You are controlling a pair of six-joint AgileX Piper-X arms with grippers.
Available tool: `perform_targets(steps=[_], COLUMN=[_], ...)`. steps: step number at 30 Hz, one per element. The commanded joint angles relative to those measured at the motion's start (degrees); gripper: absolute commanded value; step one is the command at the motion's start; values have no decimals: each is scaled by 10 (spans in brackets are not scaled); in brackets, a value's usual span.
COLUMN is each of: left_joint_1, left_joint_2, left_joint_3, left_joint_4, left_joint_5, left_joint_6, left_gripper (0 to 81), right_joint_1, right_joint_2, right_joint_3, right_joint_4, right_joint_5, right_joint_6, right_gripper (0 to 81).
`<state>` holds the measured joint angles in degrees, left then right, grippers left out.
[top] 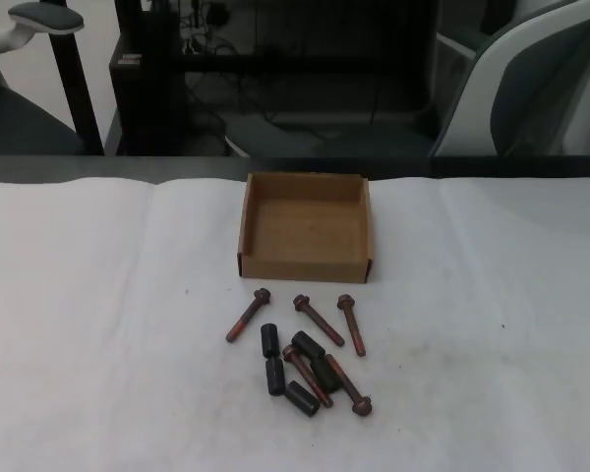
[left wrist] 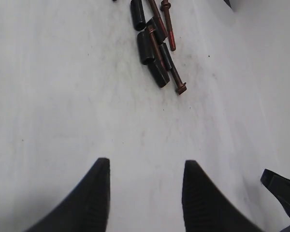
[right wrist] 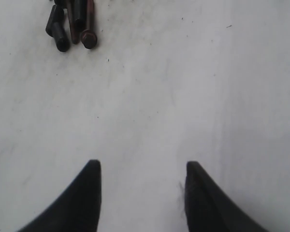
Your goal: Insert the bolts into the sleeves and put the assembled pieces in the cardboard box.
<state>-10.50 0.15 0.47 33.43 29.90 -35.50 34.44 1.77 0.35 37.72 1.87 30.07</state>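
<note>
Several copper-coloured bolts (top: 244, 316) and several black sleeves (top: 268, 340) lie loose in a cluster on the white bench cover, just in front of the open cardboard box (top: 306, 267), which holds nothing. The left wrist view shows part of that cluster, sleeves (left wrist: 145, 47) and bolts (left wrist: 167, 25), well ahead of my left gripper (left wrist: 146, 166), which is open over bare cover. My right gripper (right wrist: 142, 166) is open too, above bare cover, with a sleeve (right wrist: 59, 36) and a bolt head (right wrist: 89, 38) far ahead of it.
The white cover (top: 98, 324) spreads wide on both sides of the pile. Beyond the bench's far edge are chairs (top: 531, 88) and dark furniture. The other arm's gripper tip (left wrist: 282, 191) shows at the edge of the left wrist view.
</note>
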Motion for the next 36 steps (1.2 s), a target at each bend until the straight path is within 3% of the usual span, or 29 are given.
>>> perform_targets(steps=[1,11,16,25,30,36], left_joint_1=[-1,-1,-1,-1,-1,-1], left_joint_2=[-2,-2,-2,-2,-2,-2], left_joint_3=[-5,-5,-5,-5,-5,-5], left_joint_4=[-2,-2,-37,-142,-128,-128], left_joint_5=[-3,-1,22,42,45,66], left_joint_6=[-1,-11,-23,-47,-42,-42], left_gripper=[473,473,473,473,473,473], right_joint_1=[2,2,2,2,2,2], right_joint_2=[-2,-2,-2,9,80,246], right_joint_3=[-3,-3,-3,-43,-81,-151], right_joint_4=[-12,-24,-24,-25,-25,-42], right_joint_5=[8,9,-34,-91,-91,-113], right_joint_6=[-5,60,100,98,80,26], right_gripper=[535,535,535,535,535,535])
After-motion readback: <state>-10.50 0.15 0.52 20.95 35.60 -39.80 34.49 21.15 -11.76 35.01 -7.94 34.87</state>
